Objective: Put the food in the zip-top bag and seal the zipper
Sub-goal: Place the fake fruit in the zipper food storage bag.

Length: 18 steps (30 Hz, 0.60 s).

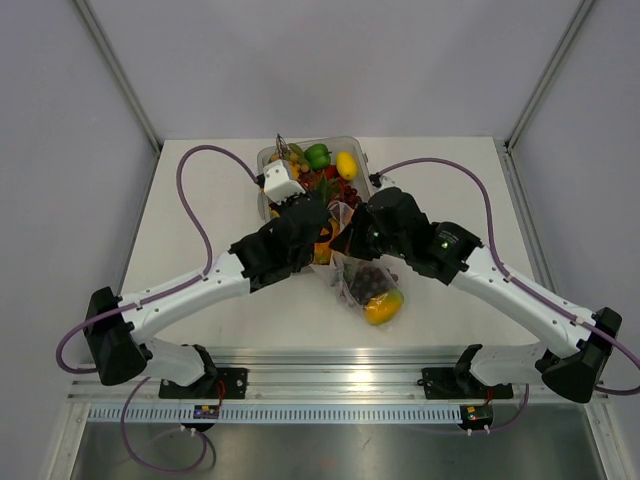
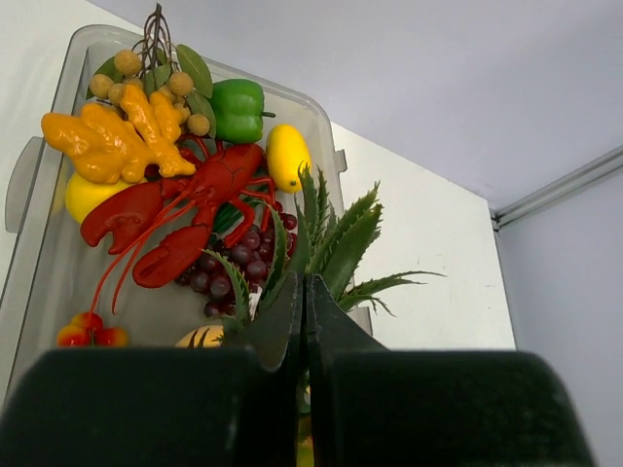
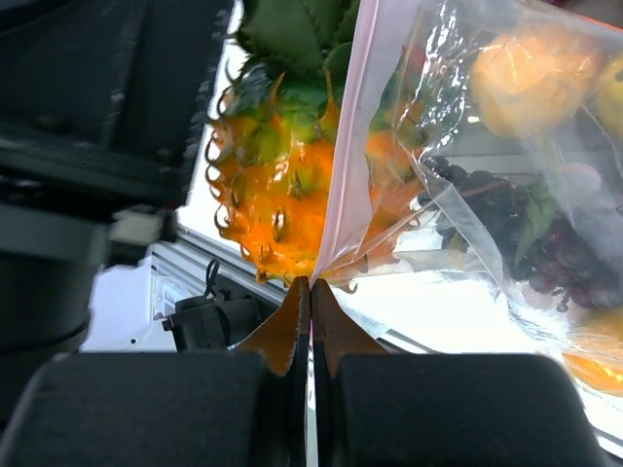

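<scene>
My left gripper [image 1: 318, 222] [image 2: 307, 282] is shut on the green leafy crown [image 2: 341, 233] of an orange toy pineapple [image 1: 323, 247] [image 3: 277, 185], which hangs beside the bag's mouth. My right gripper [image 1: 345, 238] [image 3: 311, 284] is shut on the pinkish zipper strip [image 3: 341, 156] of the clear zip-top bag [image 1: 365, 285] and holds that edge up. Inside the bag are purple grapes [image 1: 370, 280] [image 3: 545, 243] and a yellow-orange mango [image 1: 384, 306]. The two grippers meet over the middle of the table.
A rigid clear tray [image 1: 266, 157] [image 2: 39, 282] stands behind the grippers with a red lobster [image 2: 185, 209], yellow ginger [image 2: 112, 141], green pepper [image 2: 237, 109], lemon [image 2: 286, 156] and more grapes [image 2: 234, 272]. The table's near edge and metal rail lie just past the bag.
</scene>
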Each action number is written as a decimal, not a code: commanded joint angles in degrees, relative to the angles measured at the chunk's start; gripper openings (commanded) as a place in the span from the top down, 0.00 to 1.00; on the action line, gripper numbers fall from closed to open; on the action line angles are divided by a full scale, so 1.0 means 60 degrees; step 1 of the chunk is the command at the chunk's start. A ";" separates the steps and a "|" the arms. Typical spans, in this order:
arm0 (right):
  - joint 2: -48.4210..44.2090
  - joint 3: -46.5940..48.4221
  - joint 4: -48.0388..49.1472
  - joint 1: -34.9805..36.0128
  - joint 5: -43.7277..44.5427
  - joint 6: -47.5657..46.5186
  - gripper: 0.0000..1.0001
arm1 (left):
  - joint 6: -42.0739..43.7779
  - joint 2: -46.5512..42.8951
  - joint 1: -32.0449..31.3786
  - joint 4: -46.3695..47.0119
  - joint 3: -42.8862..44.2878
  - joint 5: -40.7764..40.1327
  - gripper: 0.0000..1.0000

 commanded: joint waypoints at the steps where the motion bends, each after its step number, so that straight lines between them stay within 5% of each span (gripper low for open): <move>1: 0.0087 0.0020 0.0974 0.0094 -0.0314 0.0266 1.00 | -0.1493 -0.0697 0.0164 -0.0864 0.0593 -0.0277 1.00; 7: 0.0161 0.0123 0.1032 0.0109 -0.0168 0.0177 1.00 | -0.2418 -0.2144 0.0238 -0.0505 -0.0620 -0.0086 1.00; 11: 0.0044 -0.0053 0.1237 0.0094 -0.0021 0.0236 1.00 | -0.1323 -0.3128 0.0325 0.2028 -0.2566 0.0367 1.00; 18: -0.0323 -0.0697 0.2291 0.0094 0.0199 0.0572 1.00 | -0.1173 -0.3203 0.0428 0.2866 -0.2922 0.0924 1.00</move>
